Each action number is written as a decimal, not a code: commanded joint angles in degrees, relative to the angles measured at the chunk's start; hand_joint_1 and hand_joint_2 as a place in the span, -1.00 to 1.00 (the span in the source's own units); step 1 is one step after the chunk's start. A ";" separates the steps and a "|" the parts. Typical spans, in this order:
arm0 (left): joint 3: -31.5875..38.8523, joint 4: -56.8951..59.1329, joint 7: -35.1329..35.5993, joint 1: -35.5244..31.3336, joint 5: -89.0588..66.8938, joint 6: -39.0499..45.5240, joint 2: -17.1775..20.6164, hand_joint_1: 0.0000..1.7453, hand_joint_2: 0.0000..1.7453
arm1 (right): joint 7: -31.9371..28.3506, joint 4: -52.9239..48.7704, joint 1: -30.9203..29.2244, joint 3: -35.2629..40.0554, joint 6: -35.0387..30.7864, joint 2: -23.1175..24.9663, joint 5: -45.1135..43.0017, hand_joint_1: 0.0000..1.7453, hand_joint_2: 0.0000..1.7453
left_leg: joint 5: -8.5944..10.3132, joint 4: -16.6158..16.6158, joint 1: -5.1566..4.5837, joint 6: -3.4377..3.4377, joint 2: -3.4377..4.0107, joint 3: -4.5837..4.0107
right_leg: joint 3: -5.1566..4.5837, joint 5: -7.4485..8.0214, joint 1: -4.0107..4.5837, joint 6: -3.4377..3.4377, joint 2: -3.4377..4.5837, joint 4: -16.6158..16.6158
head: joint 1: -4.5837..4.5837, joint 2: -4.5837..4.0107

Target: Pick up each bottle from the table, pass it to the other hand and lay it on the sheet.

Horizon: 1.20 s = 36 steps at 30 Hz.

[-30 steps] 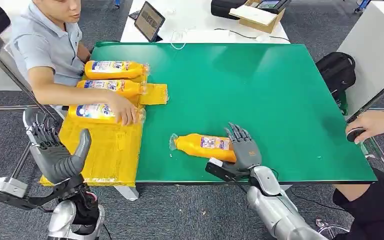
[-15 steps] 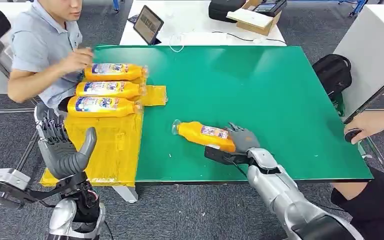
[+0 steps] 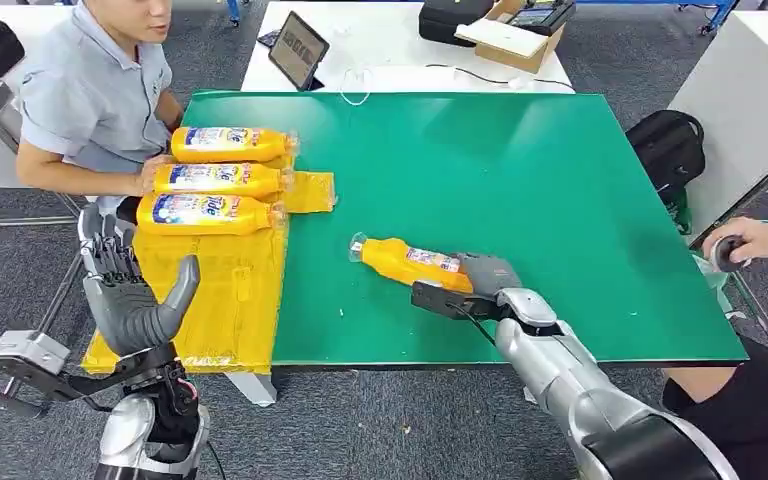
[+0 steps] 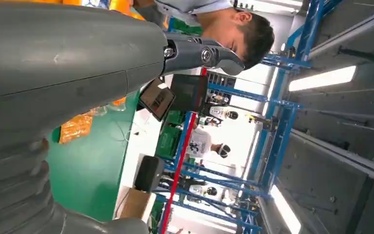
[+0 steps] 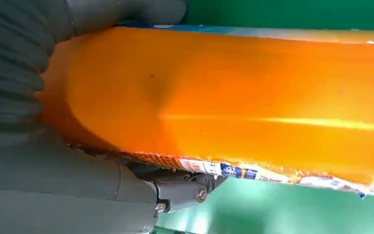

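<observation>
Since a second ago the right robot hand (image 3: pixel 488 275) has closed its fingers down over the base end of the lone orange bottle (image 3: pixel 410 262), which has swung slightly so its clear cap now points further toward the far left; the person's arm (image 3: pixel 90 172) has drawn back from the row of bottles. The left robot hand (image 3: pixel 130 290) is spread wide, holding nothing, beside the near left corner of the tabletop (image 3: pixel 560 180).

The gripped bottle lies on its side on the smooth green tabletop, made of opaque orange plastic, its crinkled printed label facing up. In the right wrist view its glossy orange body (image 5: pixel 233 107) sits pressed between the grey thumb (image 5: pixel 126 12) and the fingers. Three matching bottles (image 3: pixel 210 178) lie side by side, caps toward the right, across the far end of the yellow sheet (image 3: pixel 220 300), a stiff, flat, yellow-wrapped board lying at the tabletop's left end.
</observation>
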 commanded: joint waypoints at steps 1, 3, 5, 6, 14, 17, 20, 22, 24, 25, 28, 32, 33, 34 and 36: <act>-2.70 4.62 1.19 -1.26 -0.48 -0.97 2.94 -1.00 1.00 | -18.83 -8.22 10.02 -13.47 -7.01 4.16 -19.71 1.00 1.00 | 0.03 -0.15 0.14 -0.12 -0.23 0.12 | 0.17 -0.02 0.15 -0.19 -0.22 -0.20 | 0.00 0.00; -3.01 5.34 1.02 -1.02 -0.57 -0.83 2.82 -1.00 1.00 | -17.96 -10.59 11.02 -12.94 -6.79 4.38 -20.00 1.00 1.00 | -0.02 -0.11 0.08 -0.08 0.00 0.11 | 0.19 -0.01 0.09 -0.12 0.01 -0.11 | 0.04 0.00; -4.54 10.37 8.91 -0.36 -7.12 2.67 2.74 -1.00 1.00 | -22.34 -20.90 16.31 -16.14 -13.05 6.18 -25.07 1.00 1.00 | -0.04 -0.12 0.04 -0.10 0.08 0.02 | 0.10 0.02 0.05 -0.11 0.07 -0.06 | 0.02 0.00; -4.13 12.72 11.09 0.17 -5.40 2.60 1.24 -1.00 1.00 | -23.50 -25.91 18.99 -17.32 -15.42 7.10 -26.90 1.00 1.00 | -0.05 -0.15 0.05 -0.12 0.05 0.03 | 0.08 0.01 0.06 -0.13 0.03 -0.07 | -0.02 0.00; -7.63 13.09 8.67 4.23 3.18 -2.81 0.03 -1.00 1.00 | -28.93 -45.60 27.72 -16.86 -20.64 12.24 -37.95 1.00 1.00 | -0.24 0.04 0.12 -0.12 0.00 -0.48 | -0.35 -0.21 0.11 -0.13 0.03 0.10 | -0.02 0.00; -7.51 12.50 9.21 4.03 3.48 -2.93 0.30 -1.00 1.00 | -28.82 -44.55 27.21 -16.69 -20.87 11.70 -38.37 1.00 1.00 | -0.11 -0.04 0.07 -0.09 -0.11 -0.79 | -0.64 -0.14 0.05 -0.08 -0.09 0.06 | 0.00 0.00; -9.51 11.91 9.48 4.67 3.27 -6.72 1.84 -1.00 1.00 | -30.04 -44.53 27.31 -15.39 -20.22 11.50 -39.44 1.00 1.00 | -0.18 0.00 0.09 -0.11 -0.11 -0.74 | -0.56 -0.19 0.07 -0.12 -0.08 0.06 | 0.00 0.00; -12.07 11.24 8.20 5.94 0.73 -9.98 3.54 -1.00 1.00 | -30.30 -44.41 27.50 -11.88 -18.54 10.65 -37.96 1.00 1.00 | -0.13 -0.02 0.06 -0.10 -0.01 -0.87 | -0.74 -0.12 0.05 -0.11 0.01 0.05 | 0.00 0.00; -13.62 10.33 5.92 6.56 -2.26 -11.14 3.78 -1.00 1.00 | -30.37 -43.47 27.32 -6.15 -16.22 9.17 -33.89 1.00 1.00 | -0.11 -0.06 0.03 -0.09 0.05 -0.91 | -0.80 -0.08 0.03 -0.09 0.07 0.02 | 0.00 0.00; -13.93 10.10 5.69 6.43 -2.52 -11.70 3.64 -1.00 1.00 | -30.19 -42.54 27.00 -3.92 -16.12 8.83 -31.73 1.00 1.00 | -0.08 -0.04 0.04 -0.07 0.02 -1.00 | -0.86 -0.05 0.04 -0.06 0.05 0.00 | 0.00 0.00; -14.11 9.03 5.57 5.52 -2.06 -13.13 3.05 -1.00 1.00 | -27.90 -35.70 24.60 2.09 -14.64 8.86 -27.01 1.00 1.00 | -0.16 -0.03 0.08 -0.11 0.16 -0.87 | -0.77 -0.07 0.08 -0.11 0.19 0.01 | 0.00 0.00; -14.59 8.46 5.61 4.80 -1.94 -13.97 2.84 -1.00 1.00 | -28.50 -30.63 23.00 4.70 -15.25 9.84 -25.31 1.00 1.00 | -0.09 -0.05 0.13 -0.10 0.07 -0.93 | -0.81 -0.05 0.11 -0.10 0.09 0.01 | -0.02 0.00; -14.59 8.46 5.61 4.80 -1.94 -13.97 2.84 -1.00 1.00 | -28.50 -30.63 23.00 4.70 -15.25 9.84 -25.31 1.00 1.00 | -0.05 -0.04 0.13 -0.08 0.00 -1.02 | -0.87 -0.03 0.10 -0.06 0.02 0.00 | 0.00 0.00; -14.59 8.46 5.61 4.80 -1.94 -13.97 2.84 -1.00 1.00 | -28.50 -30.63 23.00 4.70 -15.25 9.84 -25.31 1.00 1.00 | -0.12 -0.04 0.14 -0.11 0.06 -0.85 | -0.73 -0.08 0.11 -0.11 0.09 0.00 | 0.00 0.00; -15.20 8.93 6.33 4.34 -1.32 -15.44 3.04 -1.00 1.00 | -29.22 -28.45 21.78 7.20 -15.16 9.87 -23.12 1.00 1.00 | -0.06 -0.04 0.11 -0.07 0.06 -1.01 | -0.88 -0.03 0.08 -0.05 0.08 0.01 | 0.00 0.00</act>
